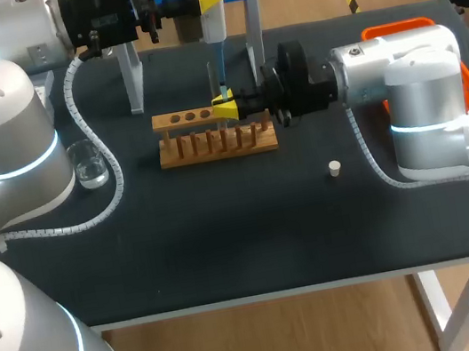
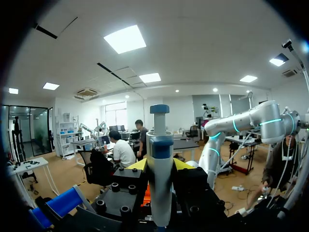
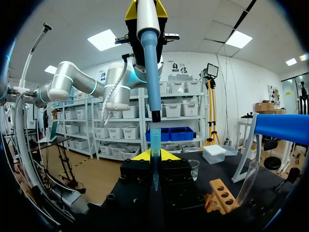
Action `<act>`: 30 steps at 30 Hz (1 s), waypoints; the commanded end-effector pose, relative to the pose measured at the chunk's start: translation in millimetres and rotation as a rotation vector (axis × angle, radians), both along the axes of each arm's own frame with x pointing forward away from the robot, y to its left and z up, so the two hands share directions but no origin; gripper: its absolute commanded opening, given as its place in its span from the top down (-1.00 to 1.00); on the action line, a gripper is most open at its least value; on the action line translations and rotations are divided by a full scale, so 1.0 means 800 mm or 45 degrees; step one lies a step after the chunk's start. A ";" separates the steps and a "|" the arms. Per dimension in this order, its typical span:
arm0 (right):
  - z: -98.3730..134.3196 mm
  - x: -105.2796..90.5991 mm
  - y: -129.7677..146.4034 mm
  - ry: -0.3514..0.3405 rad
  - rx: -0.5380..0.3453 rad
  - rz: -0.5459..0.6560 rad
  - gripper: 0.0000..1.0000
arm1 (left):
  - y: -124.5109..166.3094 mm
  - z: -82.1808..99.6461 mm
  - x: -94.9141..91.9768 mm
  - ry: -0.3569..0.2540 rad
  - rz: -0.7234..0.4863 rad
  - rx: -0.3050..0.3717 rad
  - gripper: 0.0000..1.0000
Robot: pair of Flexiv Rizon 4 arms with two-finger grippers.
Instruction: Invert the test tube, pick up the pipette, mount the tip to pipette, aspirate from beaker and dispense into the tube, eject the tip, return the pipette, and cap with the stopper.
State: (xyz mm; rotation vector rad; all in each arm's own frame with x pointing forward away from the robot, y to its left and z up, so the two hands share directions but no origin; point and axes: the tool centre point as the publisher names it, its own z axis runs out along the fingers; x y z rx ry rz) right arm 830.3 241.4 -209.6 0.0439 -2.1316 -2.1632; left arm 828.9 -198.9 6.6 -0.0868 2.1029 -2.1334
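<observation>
Blue tip (upright) clamped: right end effector.

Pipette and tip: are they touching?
Apart. The right wrist view shows background between the pipette end and the top of the tip, which the right gripper fingers hold.

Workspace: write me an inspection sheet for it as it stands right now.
Surface: dark table.
Job's things: pipette hangs nozzle-down just above the tip, not touching it; beaker at the left; stopper lying loose at the right; wooden rack mid-table.
Clutter: pipette stand at the rear; orange crate at the rear right.
Grippers: left gripper shut on the pipette; right gripper shut on the upright tip.
Cables: left arm's cable and right arm's cable, white-wrapped, hang from the arms.
Surroundings: people at desks, shelves of white bins.
</observation>
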 end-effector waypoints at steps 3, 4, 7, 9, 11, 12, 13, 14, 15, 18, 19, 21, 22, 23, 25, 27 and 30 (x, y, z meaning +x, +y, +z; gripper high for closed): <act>0.001 0.000 -0.001 -0.001 -0.001 -0.001 1.00 | 0.001 -0.001 -0.001 -0.002 -0.001 -0.005 1.00; 0.001 0.000 -0.002 -0.001 0.000 -0.002 1.00 | 0.001 -0.001 -0.001 -0.002 -0.001 -0.005 1.00; 0.002 0.000 -0.002 -0.002 0.000 -0.002 1.00 | 0.001 -0.001 -0.001 -0.002 -0.001 -0.005 1.00; 0.002 0.000 -0.002 -0.003 0.001 -0.001 1.00 | 0.001 -0.001 -0.001 -0.002 -0.001 -0.005 1.00; 0.002 0.000 -0.002 -0.003 0.002 -0.001 1.00 | 0.001 -0.001 -0.001 -0.002 -0.001 -0.005 1.00; 0.002 0.000 -0.002 -0.003 0.002 -0.001 1.00 | 0.001 -0.001 -0.001 -0.002 -0.001 -0.005 1.00; 0.003 0.000 -0.002 -0.003 0.002 0.000 1.00 | 0.001 -0.001 -0.001 -0.002 -0.001 -0.005 1.00; 0.003 0.000 -0.002 -0.004 0.001 0.000 1.00 | 0.001 -0.001 -0.001 -0.002 -0.001 -0.005 1.00; 0.003 0.000 -0.002 -0.003 0.002 0.000 1.00 | 0.001 -0.001 -0.001 -0.002 -0.001 -0.005 1.00; 0.003 0.000 -0.002 -0.004 0.004 0.000 1.00 | 0.001 -0.001 -0.001 -0.002 -0.001 -0.005 1.00; 0.003 0.000 -0.002 -0.004 0.004 0.000 1.00 | 0.001 -0.001 -0.001 -0.002 -0.001 -0.005 1.00; 0.004 0.000 -0.002 -0.004 0.004 0.001 1.00 | 0.001 -0.001 -0.001 -0.002 -0.001 -0.005 1.00; 0.004 0.000 -0.002 -0.004 0.005 0.001 1.00 | 0.001 -0.001 -0.001 -0.002 -0.001 -0.005 1.00; 0.004 0.000 -0.002 -0.004 0.004 0.002 1.00 | 0.001 -0.001 -0.001 -0.002 -0.001 -0.005 1.00; 0.004 0.000 -0.002 -0.004 0.003 0.003 1.00 | 0.001 -0.001 -0.001 -0.002 -0.001 -0.005 1.00; 0.004 0.000 -0.002 -0.004 0.002 0.004 1.00 | 0.001 -0.001 -0.001 -0.002 -0.001 -0.005 1.00; 0.005 0.000 -0.001 -0.004 0.002 0.005 1.00 | 0.001 -0.001 -0.001 -0.002 -0.001 -0.005 1.00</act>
